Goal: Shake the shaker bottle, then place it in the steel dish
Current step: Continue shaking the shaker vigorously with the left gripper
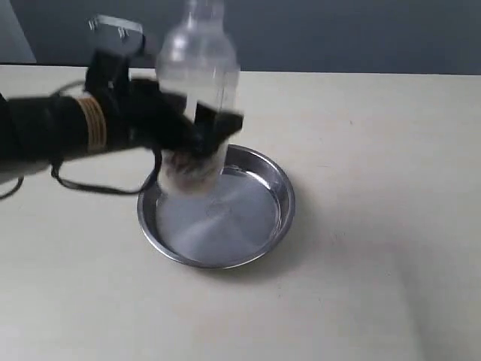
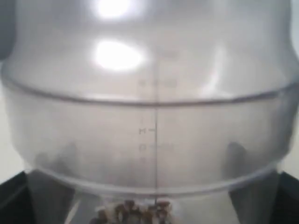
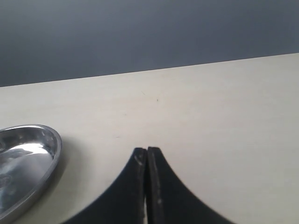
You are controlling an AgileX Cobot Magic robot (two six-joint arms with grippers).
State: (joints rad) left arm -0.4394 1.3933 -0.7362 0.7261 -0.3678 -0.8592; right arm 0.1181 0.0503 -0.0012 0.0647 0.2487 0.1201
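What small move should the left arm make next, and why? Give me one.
Probably keep shaking the clear plastic shaker bottle with brown bits inside, moving it up and to the right, before lowering it to the round shiny steel dish. The left end effector holds it upright above the dish, its base seemingly near the dish's left side in the exterior view. Blur hides the exact offset.

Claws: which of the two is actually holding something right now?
The left claw: it grips the clear plastic shaker bottle with brown bits inside. The right claw is shut on nothing, over the beige table.
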